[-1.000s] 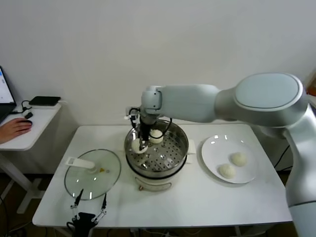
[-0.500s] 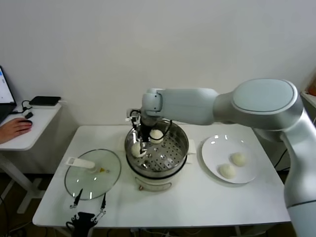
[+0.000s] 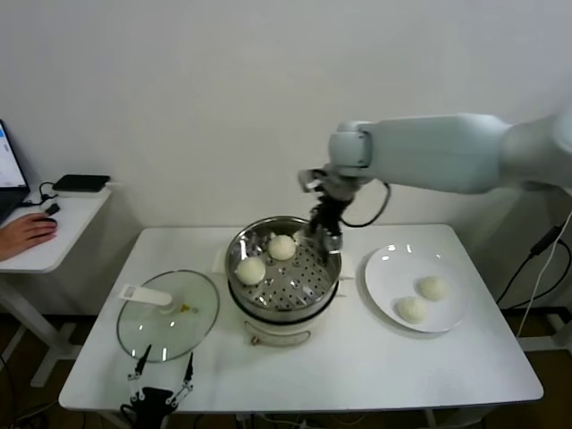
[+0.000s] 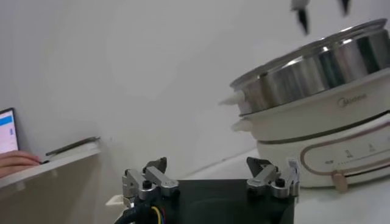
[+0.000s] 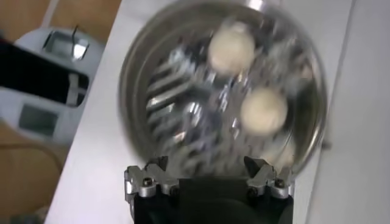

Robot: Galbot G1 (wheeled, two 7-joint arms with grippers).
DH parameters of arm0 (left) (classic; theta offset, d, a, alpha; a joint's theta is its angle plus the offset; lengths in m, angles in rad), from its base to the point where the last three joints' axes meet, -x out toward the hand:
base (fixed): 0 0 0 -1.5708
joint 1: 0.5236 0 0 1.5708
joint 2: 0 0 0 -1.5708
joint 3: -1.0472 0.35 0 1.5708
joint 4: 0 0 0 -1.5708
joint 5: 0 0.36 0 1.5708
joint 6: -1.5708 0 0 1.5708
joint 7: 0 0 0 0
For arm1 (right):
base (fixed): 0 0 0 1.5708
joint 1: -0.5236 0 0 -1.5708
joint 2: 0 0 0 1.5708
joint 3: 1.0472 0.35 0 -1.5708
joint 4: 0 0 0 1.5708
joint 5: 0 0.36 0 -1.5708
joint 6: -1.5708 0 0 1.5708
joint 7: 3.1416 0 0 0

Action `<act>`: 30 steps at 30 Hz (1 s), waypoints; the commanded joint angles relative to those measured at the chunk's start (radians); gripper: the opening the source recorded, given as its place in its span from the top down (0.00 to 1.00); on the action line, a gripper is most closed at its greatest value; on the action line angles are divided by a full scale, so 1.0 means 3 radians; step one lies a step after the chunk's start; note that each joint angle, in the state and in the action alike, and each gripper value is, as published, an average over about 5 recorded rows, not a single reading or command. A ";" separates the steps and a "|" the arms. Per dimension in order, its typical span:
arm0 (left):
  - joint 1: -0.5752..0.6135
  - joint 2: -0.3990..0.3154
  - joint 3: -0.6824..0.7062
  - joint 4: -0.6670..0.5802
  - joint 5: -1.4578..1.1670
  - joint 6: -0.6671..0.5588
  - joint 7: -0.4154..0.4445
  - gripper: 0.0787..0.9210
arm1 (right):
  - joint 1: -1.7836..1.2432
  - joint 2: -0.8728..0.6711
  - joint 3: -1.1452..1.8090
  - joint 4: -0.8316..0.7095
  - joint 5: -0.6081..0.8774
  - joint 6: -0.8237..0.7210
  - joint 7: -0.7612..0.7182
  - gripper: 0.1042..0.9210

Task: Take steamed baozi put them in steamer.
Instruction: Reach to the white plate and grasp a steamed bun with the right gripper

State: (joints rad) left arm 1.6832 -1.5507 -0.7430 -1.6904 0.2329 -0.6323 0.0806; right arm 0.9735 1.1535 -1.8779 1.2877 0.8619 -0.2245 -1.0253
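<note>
The steel steamer [image 3: 284,306] on its white base stands mid-table. Two cream baozi lie on its perforated tray, one at the left [image 3: 251,270] and one at the back [image 3: 282,247]; both show in the right wrist view [image 5: 231,48] [image 5: 263,111]. Two more baozi [image 3: 433,288] [image 3: 411,309] lie on the white plate [image 3: 386,277] to the right. My right gripper [image 3: 325,231] is open and empty above the steamer's back right rim. My left gripper [image 3: 161,382] is open and empty, low at the table's front left edge, and sees the steamer [image 4: 317,73] from the side.
A round glass lid [image 3: 168,315] with a white handle lies left of the steamer. A side desk [image 3: 54,228] with a person's hand [image 3: 25,232], a mouse and a dark device stands at the far left. A wall is close behind the table.
My right gripper has let go of the left baozi in the steamer, risen and swung right to the back right rim. The left arm has not moved.
</note>
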 commanded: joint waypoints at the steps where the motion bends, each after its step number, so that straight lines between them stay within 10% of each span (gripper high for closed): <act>1: -0.0011 -0.0010 0.0005 0.0018 0.0027 -0.0001 -0.0002 0.12 | 0.0118 -0.1139 -0.0383 0.0349 -0.0892 0.0318 -0.0200 0.12; 30: -0.0055 -0.0045 -0.0027 0.0125 0.0114 0.0048 0.0001 0.12 | -0.2061 -0.1343 0.1378 -0.0673 -0.1859 0.0196 0.0166 0.12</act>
State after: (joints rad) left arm 1.6681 -1.5633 -0.7502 -1.6560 0.2664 -0.6196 0.0807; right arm 0.5265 0.7383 -1.6134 1.1908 0.3714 -0.1700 -0.9913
